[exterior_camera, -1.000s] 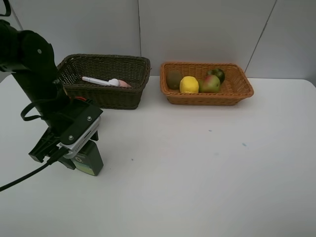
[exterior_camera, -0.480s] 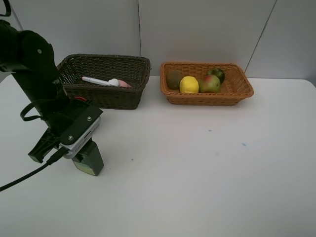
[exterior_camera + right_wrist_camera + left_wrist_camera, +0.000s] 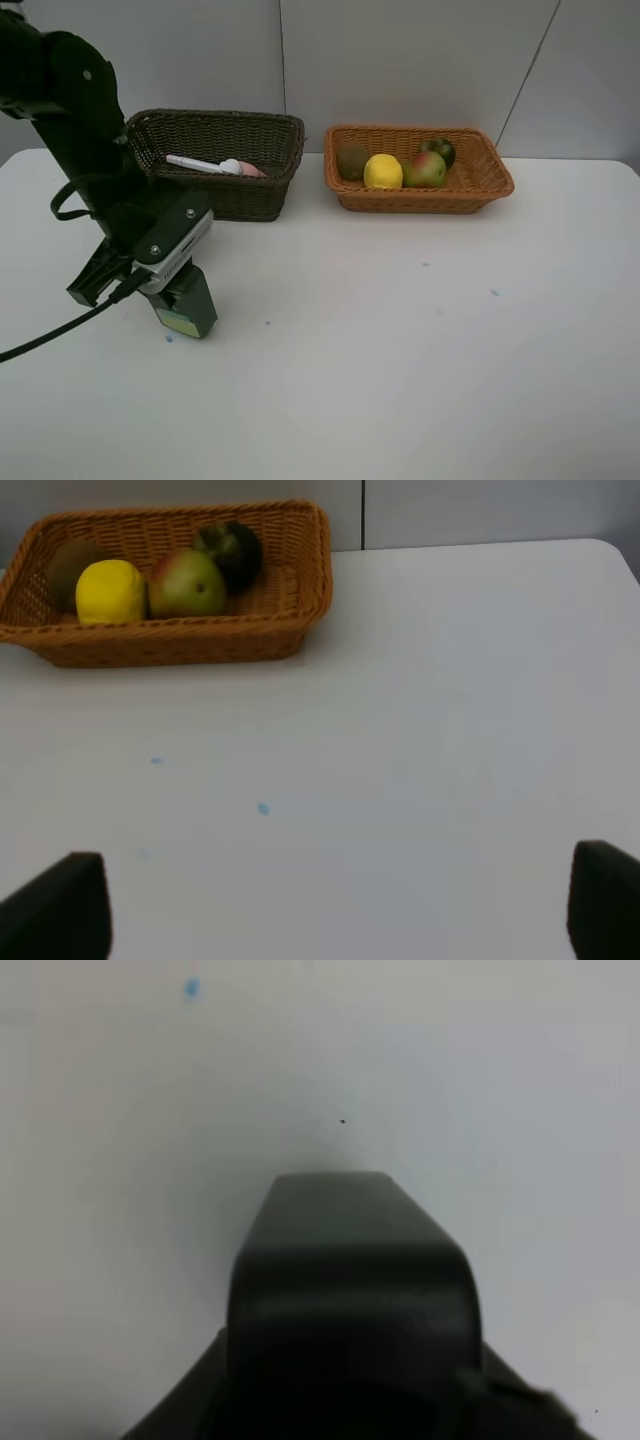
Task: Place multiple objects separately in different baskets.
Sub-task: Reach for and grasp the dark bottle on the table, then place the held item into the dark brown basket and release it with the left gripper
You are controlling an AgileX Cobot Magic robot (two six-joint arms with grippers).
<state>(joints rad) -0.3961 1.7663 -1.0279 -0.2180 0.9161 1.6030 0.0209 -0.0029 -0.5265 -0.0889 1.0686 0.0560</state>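
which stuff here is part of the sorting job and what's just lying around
Job: dark green bottle in left pincer; dark basket with white marker, pink bottle; orange basket with kiwi, lemon, pear, dark green fruit.
Lying about: a red thing on the table, behind the left arm.

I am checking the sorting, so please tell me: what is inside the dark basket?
Inside the dark basket lie a white marker and a pink bottle. The front wall and the left arm hide part of its floor.
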